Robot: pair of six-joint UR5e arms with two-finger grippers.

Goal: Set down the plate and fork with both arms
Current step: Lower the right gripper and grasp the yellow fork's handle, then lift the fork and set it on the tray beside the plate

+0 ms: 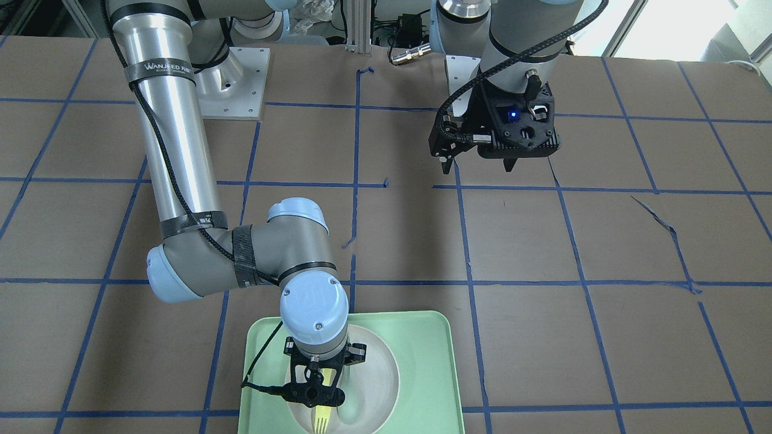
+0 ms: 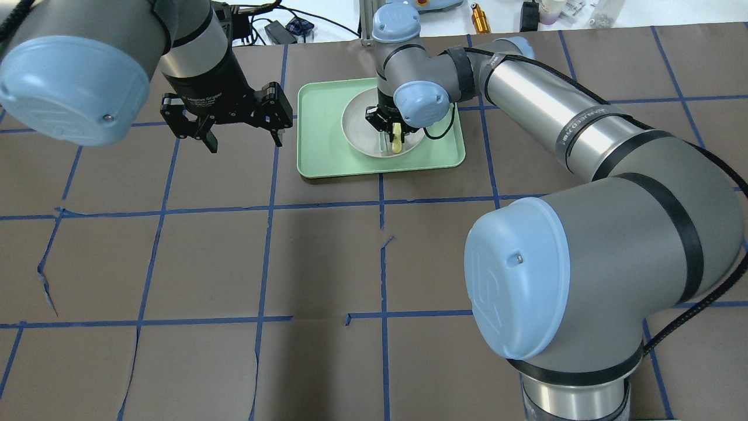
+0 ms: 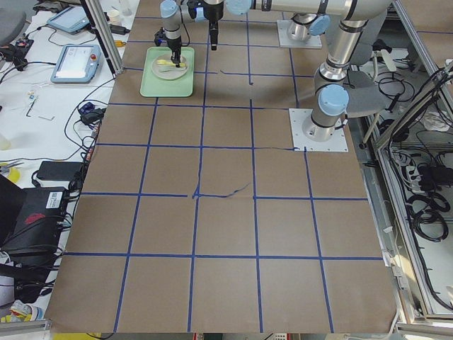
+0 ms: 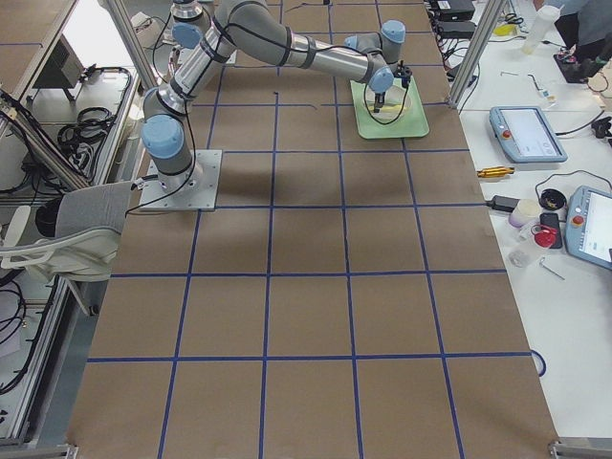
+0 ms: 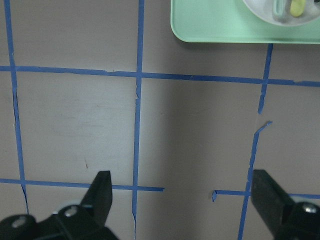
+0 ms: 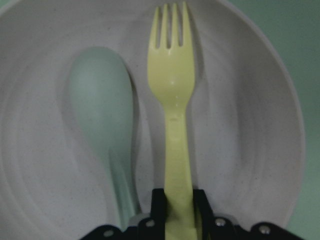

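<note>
The off-white plate (image 1: 380,361) lies on the mint-green tray (image 1: 422,337) at the table's far side. My right gripper (image 1: 325,392) is down in the plate, shut on the handle of the pale-yellow fork (image 6: 172,85), tines pointing away from the robot. The wrist view shows the fork low over the plate (image 6: 250,125), beside a grey-green spoon (image 6: 102,110). Contact with the plate cannot be told. My left gripper (image 2: 244,143) is open and empty, hovering above the table left of the tray (image 2: 321,134).
The brown paper table cover has a blue tape grid with some torn spots. The arm bases stand at the robot's side. Cables, tablets and small items lie on a side bench beyond the tray (image 4: 397,120).
</note>
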